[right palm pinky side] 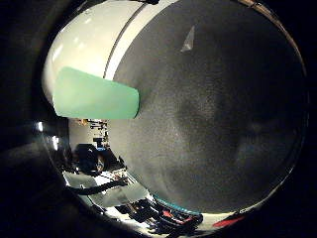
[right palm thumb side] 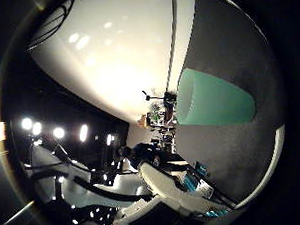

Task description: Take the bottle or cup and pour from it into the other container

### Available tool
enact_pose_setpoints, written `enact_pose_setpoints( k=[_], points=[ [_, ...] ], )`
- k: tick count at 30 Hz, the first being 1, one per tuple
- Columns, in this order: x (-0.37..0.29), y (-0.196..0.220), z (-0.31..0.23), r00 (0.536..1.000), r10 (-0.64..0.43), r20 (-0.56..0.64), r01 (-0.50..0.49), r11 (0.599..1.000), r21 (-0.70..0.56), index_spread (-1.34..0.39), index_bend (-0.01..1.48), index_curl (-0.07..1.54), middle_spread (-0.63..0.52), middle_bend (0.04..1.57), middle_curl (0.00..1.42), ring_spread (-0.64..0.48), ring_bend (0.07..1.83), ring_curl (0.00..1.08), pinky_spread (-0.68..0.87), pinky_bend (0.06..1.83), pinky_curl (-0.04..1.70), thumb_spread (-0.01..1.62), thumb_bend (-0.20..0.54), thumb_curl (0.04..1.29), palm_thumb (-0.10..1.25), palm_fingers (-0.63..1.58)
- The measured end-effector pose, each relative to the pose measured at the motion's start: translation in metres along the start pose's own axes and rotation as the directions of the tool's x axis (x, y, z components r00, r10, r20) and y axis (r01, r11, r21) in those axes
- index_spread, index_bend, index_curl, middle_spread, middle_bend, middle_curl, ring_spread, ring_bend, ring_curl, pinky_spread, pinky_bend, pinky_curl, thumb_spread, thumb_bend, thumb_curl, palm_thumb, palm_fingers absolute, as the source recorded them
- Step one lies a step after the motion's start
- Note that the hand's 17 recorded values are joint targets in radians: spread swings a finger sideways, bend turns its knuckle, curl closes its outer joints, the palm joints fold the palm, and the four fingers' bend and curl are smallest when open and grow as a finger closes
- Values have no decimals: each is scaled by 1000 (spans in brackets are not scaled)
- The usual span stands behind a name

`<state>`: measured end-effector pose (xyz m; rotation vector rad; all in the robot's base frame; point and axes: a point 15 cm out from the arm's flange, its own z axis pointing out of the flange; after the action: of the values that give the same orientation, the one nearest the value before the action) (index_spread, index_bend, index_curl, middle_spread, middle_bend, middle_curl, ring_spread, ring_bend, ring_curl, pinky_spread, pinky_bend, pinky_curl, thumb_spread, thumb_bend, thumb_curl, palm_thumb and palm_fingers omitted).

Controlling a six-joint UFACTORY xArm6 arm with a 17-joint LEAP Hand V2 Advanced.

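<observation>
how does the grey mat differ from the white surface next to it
Colour: the grey mat is dark and speckled, the white surface pale and plain.
Finish: the grey mat looks dull, while the white surface shows bright spots of light.
Load: the green cup rests with its narrow end on the grey mat; in one view its wide end overlaps the white surface.
The grey mat looks grainy, the white surface smooth; they meet along one straight edge.

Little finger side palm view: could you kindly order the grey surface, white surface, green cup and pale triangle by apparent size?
1. grey surface, by far
2. white surface and green cup: too alike to rank; the cup may be nearer the camera
3. pale triangle
</observation>
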<state>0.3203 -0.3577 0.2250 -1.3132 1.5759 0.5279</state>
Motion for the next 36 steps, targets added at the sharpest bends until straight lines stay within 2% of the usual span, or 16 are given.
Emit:
enact_pose_setpoints(
  k=[16,36],
  points=[
    [-1,0,49,999,18,47,-15,998,-59,-261,137,216,134,217,335,190,396,257,425,594,295,925,-30,297,448,-11],
    [-6,0,77,998,24,66,-17,995,-98,-248,146,228,128,232,336,189,400,259,425,578,293,936,-29,294,458,5]
  ],
)
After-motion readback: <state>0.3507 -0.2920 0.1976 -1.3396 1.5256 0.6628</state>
